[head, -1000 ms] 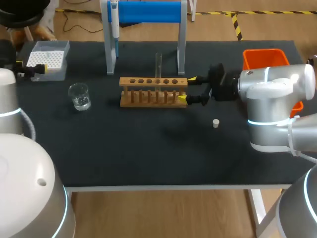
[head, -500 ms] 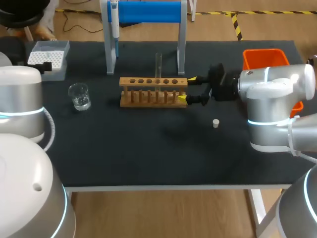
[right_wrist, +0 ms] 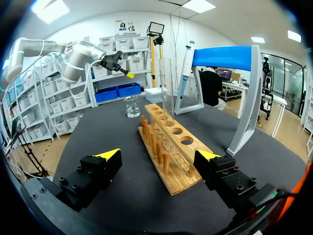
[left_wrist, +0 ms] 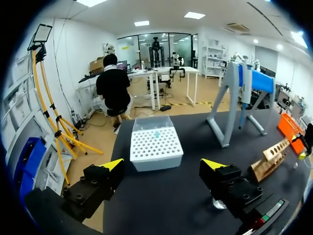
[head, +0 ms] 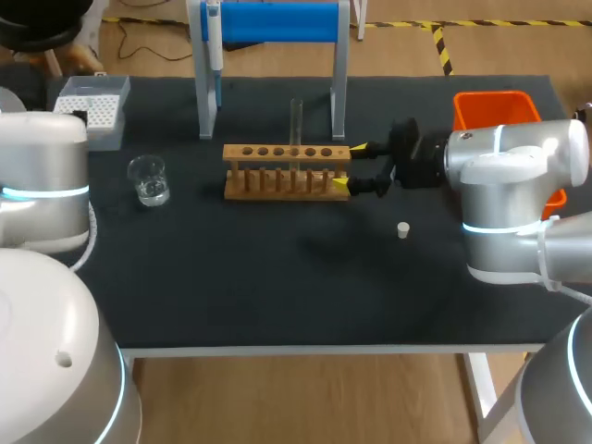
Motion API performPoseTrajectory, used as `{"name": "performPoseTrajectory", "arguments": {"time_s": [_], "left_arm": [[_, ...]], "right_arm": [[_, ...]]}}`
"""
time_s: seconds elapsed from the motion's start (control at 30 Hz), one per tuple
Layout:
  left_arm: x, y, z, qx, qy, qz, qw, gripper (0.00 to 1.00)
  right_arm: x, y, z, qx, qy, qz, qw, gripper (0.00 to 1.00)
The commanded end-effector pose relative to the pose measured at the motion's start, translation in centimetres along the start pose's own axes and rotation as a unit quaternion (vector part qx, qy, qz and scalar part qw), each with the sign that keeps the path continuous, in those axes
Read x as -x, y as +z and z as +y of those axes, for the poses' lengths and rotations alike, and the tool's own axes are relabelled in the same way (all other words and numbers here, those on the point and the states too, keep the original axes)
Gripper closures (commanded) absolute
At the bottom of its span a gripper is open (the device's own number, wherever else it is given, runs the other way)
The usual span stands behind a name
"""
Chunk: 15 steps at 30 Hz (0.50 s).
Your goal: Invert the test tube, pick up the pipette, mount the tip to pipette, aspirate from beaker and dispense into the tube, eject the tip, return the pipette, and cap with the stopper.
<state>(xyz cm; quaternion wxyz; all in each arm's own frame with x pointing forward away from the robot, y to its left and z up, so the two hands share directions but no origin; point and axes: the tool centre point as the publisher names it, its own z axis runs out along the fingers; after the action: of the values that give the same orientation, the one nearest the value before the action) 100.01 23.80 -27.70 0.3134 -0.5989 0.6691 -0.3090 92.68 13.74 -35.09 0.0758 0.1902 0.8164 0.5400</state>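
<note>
One wooden rack (head: 287, 172), middle of table. One test tube (head: 297, 118) standing in it. One beaker (head: 148, 179), left. One tip box (head: 96, 107), far left. One pipette (head: 213, 39) on one blue stand (head: 277, 22), far middle. One stopper (head: 403, 229), right. One orange bin (head: 495, 109), far right. Two robot arms: left arm (head: 42, 176), right arm (head: 513, 176).

No legible text, label, number or sign on table (head: 277, 287) or its things
</note>
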Motion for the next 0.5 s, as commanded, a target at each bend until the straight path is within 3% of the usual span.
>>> {"name": "performPoseTrajectory", "arguments": {"time_s": [0.03,0.5], "left_arm": [[-0.3,4.6,-1.4,0.018,-0.006,-0.025,1.0,0.0],[1.4,11.0,-2.1,0.035,-0.023,-0.043,0.998,0.0]], "right_arm": [[0.0,0.0,-0.1,0.001,0.0,0.0,1.0,0.0],[0.0,0.0,-0.1,0.001,0.0,0.0,1.0,0.0]]}}
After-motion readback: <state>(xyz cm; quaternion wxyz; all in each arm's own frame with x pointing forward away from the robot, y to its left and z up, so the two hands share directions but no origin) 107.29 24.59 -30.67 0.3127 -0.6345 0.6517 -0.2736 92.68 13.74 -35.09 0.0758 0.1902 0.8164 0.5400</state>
